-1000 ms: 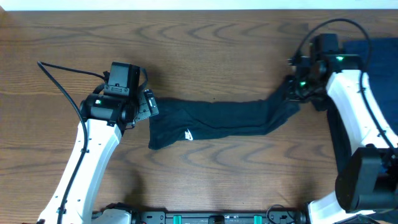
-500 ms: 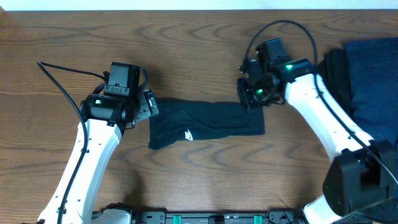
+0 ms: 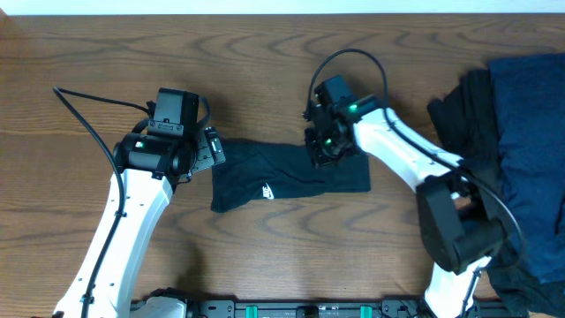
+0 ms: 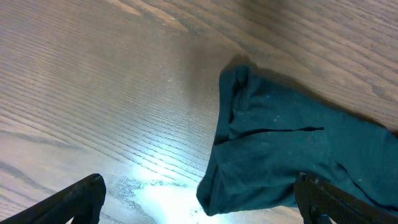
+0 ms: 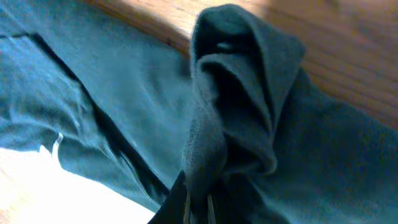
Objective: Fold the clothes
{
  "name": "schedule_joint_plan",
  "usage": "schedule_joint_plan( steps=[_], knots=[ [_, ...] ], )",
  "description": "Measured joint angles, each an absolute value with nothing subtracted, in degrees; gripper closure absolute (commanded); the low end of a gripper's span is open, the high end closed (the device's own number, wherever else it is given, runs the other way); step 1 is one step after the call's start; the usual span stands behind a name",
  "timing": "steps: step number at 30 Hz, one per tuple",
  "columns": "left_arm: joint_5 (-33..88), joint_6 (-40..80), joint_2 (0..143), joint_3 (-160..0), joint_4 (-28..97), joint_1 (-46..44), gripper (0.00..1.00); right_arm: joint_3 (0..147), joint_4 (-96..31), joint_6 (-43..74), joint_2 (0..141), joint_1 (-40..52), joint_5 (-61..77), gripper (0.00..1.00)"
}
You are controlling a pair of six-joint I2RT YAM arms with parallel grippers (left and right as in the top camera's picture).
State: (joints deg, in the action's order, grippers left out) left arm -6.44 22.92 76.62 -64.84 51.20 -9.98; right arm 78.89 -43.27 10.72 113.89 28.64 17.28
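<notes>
Nearest the front edge of the desk (image 3: 265,265), a small white logo (image 3: 267,188) is seen on the black T-shirt (image 3: 265,172). The shirt is laid as a long, narrow band across the middle of the desk, roughly parallel to that edge. The cloth is judged to be a soft, matt knit: it is creased in shallow ridges, and a stitched seam is shown in the wrist views. The desk is a smooth wood-grain surface, with a patch of glare near the shirt's left end.

At that left end the left gripper (image 3: 214,152) is held just beside the cloth, its jaws spread wide with nothing between them. Farther in, the right gripper (image 3: 323,152) is clenched on a bunched pinch of the shirt's right end, which is raised into a rounded, hooded fold above the flat layer.

The step in hand is judged to be the folding of the right end over toward the left. The next move calls for the pinched end to be carried across, laid square on the lower layer and let go, without that layer being dragged.

Toward the right edge and the far right corner, a pile of clothes (image 3: 521,106), navy and black, is heaped loosely, apart from the shirt.
</notes>
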Motion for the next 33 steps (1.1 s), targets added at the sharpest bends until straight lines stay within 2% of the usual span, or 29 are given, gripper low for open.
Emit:
schedule_joint_plan(
  steps=[2, 4, 5, 11, 15, 22, 28, 29, 31, 33],
  knots=[
    [-6.44, 22.92, 76.62, -64.84, 51.18, -9.98, 0.02, 78.83, -41.78, 12.29, 114.76, 29.45, 18.52, 0.93],
    [-6.44, 22.92, 76.62, -64.84, 51.18, -9.98, 0.02, 78.67, -41.04, 14.44, 114.91, 30.13, 19.4, 0.75],
    [-6.44, 22.92, 76.62, -64.84, 51.18, -9.98, 0.02, 78.67, -40.77, 15.11, 114.91, 30.35, 19.88, 0.7],
    [-6.44, 22.92, 76.62, -64.84, 51.2, -9.98, 0.02, 78.67, -40.42, 15.2, 114.91, 30.24, 27.86, 0.53],
    [-6.42, 22.92, 76.62, -64.84, 51.18, -9.98, 0.02, 78.67, -40.8, 13.23, 114.89, 28.32, 34.81, 0.51],
    [-6.44, 22.92, 76.62, -64.84, 51.18, -9.98, 0.02, 78.67, -44.27, 10.83, 113.93, 23.2, 38.96, 0.54],
    [-6.44, 22.92, 76.62, -64.84, 51.2, -9.98, 0.02, 78.67, -44.56, 9.98, 113.38, 22.79, 35.99, 0.58],
    [-6.44, 22.92, 76.62, -64.84, 51.18, -9.98, 0.02, 78.67, -44.58, 9.87, 113.38, 22.79, 34.46, 0.64],
    [-6.44, 22.92, 76.62, -64.84, 51.2, -9.98, 0.02, 78.67, -44.64, 9.5, 113.38, 22.79, 31.31, 0.87],
    [-6.44, 22.92, 76.62, -64.84, 51.2, -9.98, 0.02, 78.67, -44.71, 9.28, 113.38, 22.76, 28.6, 0.99]
  ],
)
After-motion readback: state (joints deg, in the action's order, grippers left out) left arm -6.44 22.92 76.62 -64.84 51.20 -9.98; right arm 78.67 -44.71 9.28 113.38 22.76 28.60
